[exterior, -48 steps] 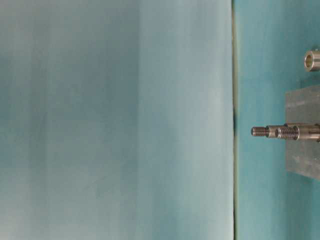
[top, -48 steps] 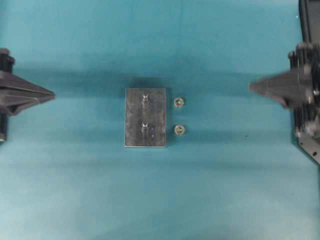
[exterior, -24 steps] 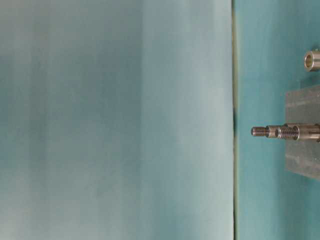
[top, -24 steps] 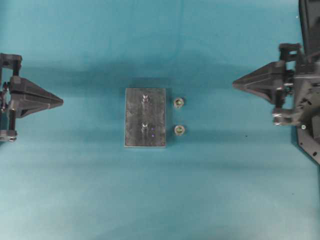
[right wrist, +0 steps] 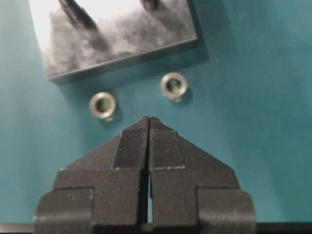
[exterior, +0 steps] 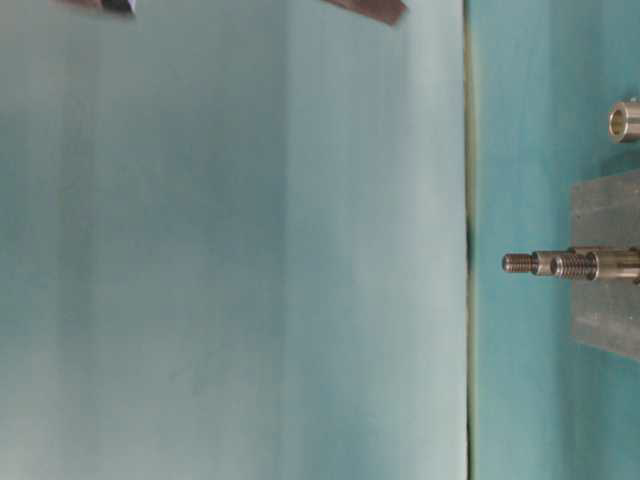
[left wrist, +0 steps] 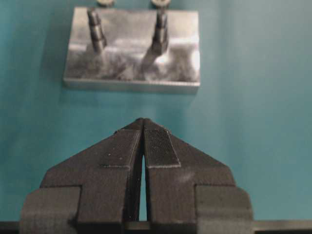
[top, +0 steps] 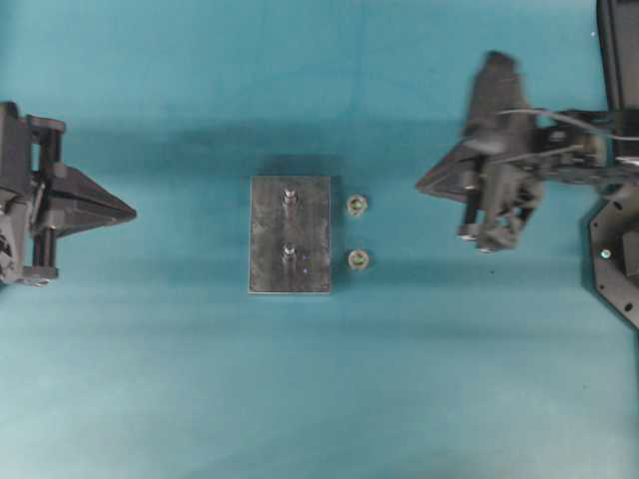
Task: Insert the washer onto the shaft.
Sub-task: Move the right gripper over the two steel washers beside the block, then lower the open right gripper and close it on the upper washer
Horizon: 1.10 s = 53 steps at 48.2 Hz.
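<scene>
Now you have two small silver ring washers beside the grey metal block with two upright shafts; left hand and right hand both closed, empty.

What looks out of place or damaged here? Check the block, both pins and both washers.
Nothing stands out. The metal block sits square on the table, both pins stand upright, and the two washers lie flat beside it, apart from each other. Nothing is spilled or visibly damaged.
</scene>
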Available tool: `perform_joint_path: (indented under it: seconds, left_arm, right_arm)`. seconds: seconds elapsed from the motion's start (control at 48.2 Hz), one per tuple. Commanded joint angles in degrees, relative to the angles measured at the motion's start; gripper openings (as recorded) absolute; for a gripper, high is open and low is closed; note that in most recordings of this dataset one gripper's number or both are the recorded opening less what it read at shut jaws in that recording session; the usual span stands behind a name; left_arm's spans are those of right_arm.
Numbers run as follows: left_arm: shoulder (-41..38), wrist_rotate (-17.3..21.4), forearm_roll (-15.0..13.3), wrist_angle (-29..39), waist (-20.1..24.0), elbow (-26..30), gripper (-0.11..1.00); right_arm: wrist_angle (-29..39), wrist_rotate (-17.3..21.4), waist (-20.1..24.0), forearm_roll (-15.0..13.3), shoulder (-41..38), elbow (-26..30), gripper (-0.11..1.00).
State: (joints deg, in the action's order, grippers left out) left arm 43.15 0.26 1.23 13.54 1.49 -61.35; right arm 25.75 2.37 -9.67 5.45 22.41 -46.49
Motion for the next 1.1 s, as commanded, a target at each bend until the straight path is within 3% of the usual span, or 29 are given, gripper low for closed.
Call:
perform_joint_path:
  seconds: [0.0,0.228,0.311,0.415,0.56,0.643,0.788,1.078]
  left_arm:
    - [-0.18,0.18,0.26,-0.26,0.09,1.67,0.00]
    - [-0.35,0.18,0.26,-0.35,0.09,1.67,0.00]
    - [-0.35,0.18,0.26,-0.26,0.09,1.67,0.00]
    - [-0.44,0.18,0.26,-0.44,0.09,1.93,0.00]
    - [-0.62,0.18,0.26,-0.53,0.09,1.85,0.00]
    - [-0.62,0.18,0.26,-0.62,0.09,1.85,0.00]
    - [-0.62,0.18,0.26,-0.88,0.09,1.32,0.00]
    - [-0.62,0.18,0.26,-2.55,0.18,0.79,0.00]
  right_arm:
    - [1.14,-0.79,-0.79,-0.18,-2.64,3.25,-0.02]
    - [4.83,-1.85,-1.41,-0.18,-10.55,8.00,-0.01]
    - [4.83,-2.55,-1.49,-0.18,-13.10,9.84,0.05]
    - [5.71,-2.72,-1.93,-0.18,-16.26,11.51,0.25]
    - [7.56,-3.25,-2.20,-0.18,-20.30,13.01,0.70]
    - [7.73,-4.92,-2.11,-0.18,-22.24,13.97,0.88]
    - [8.53,-8.26,-2.11,-0.18,-24.96,16.35,0.81]
    - [12.30,-13.36,-2.20,-0.18,-30.59,21.01,0.80]
